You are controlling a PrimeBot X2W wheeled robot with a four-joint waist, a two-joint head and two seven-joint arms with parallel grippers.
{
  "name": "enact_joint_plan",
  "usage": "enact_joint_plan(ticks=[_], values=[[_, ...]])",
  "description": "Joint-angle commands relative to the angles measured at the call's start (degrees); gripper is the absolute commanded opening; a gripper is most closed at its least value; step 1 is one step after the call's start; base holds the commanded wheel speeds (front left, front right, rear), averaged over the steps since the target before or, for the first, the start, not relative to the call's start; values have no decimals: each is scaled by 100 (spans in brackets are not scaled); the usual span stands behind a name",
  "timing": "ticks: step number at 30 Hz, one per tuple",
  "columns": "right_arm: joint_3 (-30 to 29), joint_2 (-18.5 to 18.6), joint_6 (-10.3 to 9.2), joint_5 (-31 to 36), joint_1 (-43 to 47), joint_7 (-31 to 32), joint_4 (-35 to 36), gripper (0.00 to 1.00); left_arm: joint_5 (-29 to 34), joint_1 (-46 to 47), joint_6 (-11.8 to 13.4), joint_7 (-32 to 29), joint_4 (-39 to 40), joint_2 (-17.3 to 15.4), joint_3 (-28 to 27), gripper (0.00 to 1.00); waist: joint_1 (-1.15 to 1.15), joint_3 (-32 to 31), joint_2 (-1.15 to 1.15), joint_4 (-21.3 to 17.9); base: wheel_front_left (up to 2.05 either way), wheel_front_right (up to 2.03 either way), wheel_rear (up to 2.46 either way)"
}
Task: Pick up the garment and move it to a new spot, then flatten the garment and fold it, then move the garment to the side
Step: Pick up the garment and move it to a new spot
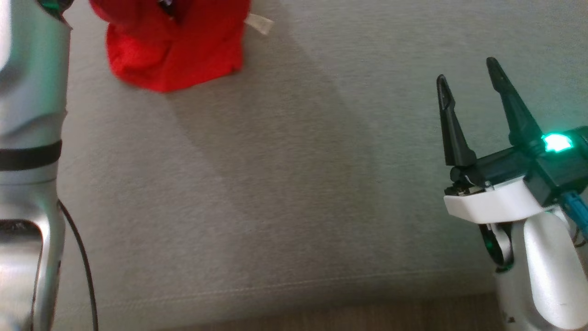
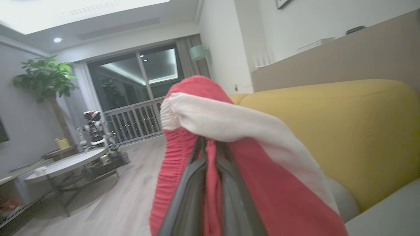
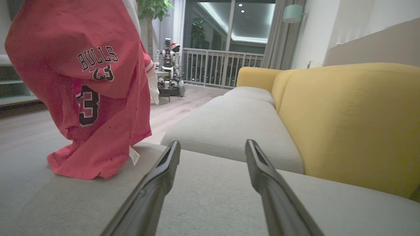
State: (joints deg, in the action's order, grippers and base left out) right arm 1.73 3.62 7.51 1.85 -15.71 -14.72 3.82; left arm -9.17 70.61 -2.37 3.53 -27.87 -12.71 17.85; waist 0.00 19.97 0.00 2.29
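The garment point(image 1: 172, 43) is a red jersey with white trim and black lettering. It hangs upright with its hem touching the grey seat cushion point(image 1: 285, 193), as the right wrist view shows point(image 3: 95, 91). In the left wrist view my left gripper point(image 2: 210, 147) is shut on a bunch of the garment's point(image 2: 262, 196) red and white cloth. My left forearm point(image 1: 30, 161) runs up the head view's left edge. My right gripper point(image 1: 468, 69) hovers open at the right, above the cushion, holding nothing, well apart from the garment. Its fingers point(image 3: 157, 177) point along the sofa.
A yellow sofa backrest point(image 3: 347, 121) rises along the cushion's right side. Beyond lie a wooden floor point(image 2: 124, 196), a round low table point(image 2: 65, 164), another robot point(image 3: 169, 65) and a potted plant point(image 2: 46, 78). The cushion's front seam point(image 1: 275, 287) runs near the head view's bottom.
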Motion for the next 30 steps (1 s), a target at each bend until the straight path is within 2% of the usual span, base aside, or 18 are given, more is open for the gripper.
enact_joint_plan(ticks=[1,10,17,22,30], values=[[119,-73,-2,-58,-16,-28,240,100,-21,171,6,-50,300,-250,-116,0,0,-60,0,-374,0,0,0],[67,-74,-2,-470,51,-28,350,100,-40,157,-58,-536,1050,-157,151,0,0,-51,0,-1556,0,0,0],[81,-74,-2,-793,142,-28,412,100,-267,27,-135,-811,947,245,449,0,0,-17,0,-2203,0,0,0],[122,-74,-2,-837,216,-28,448,100,-391,-806,-111,-758,809,508,766,0,0,29,0,-2270,0,0,0],[114,-74,-2,-781,148,-28,468,100,-513,-2423,-133,-242,450,830,1592,0,0,123,0,-1996,0,0,0]])
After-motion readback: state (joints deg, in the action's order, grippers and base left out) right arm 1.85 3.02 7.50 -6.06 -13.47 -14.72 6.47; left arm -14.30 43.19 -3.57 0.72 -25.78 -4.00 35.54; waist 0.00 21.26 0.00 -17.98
